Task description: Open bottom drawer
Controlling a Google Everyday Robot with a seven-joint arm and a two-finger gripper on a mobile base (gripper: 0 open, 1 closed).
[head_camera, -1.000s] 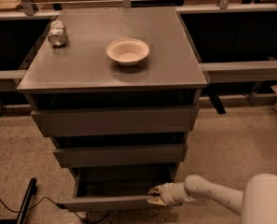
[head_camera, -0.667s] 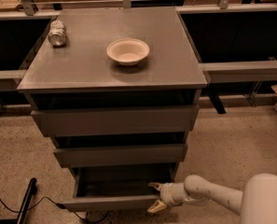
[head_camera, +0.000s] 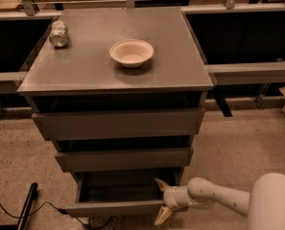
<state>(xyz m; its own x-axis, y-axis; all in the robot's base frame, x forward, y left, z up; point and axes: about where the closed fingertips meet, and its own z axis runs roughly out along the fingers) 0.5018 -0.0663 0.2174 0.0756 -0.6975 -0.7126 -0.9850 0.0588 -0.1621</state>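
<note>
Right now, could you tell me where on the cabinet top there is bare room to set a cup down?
The cabinet top is bare along its front edge, before the bowl, and across its right side. The back left corner holds the can. Lower down it is crowded: the open hand sits at the right end of the bottom drawer front.

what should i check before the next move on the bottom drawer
1. Bottom drawer pulled out: ok, its inside shows.
2. Drawer fully open: cannot tell.
3. Gripper at the drawer front's right end: ok.
4. Grip on the front: not ok, the fingers are spread open, one above the front's edge and one below it.
5. Bowl and can away from the cabinet top's front edge: ok.
6. Cable on the floor free of the drawer's left corner: cannot tell.
</note>
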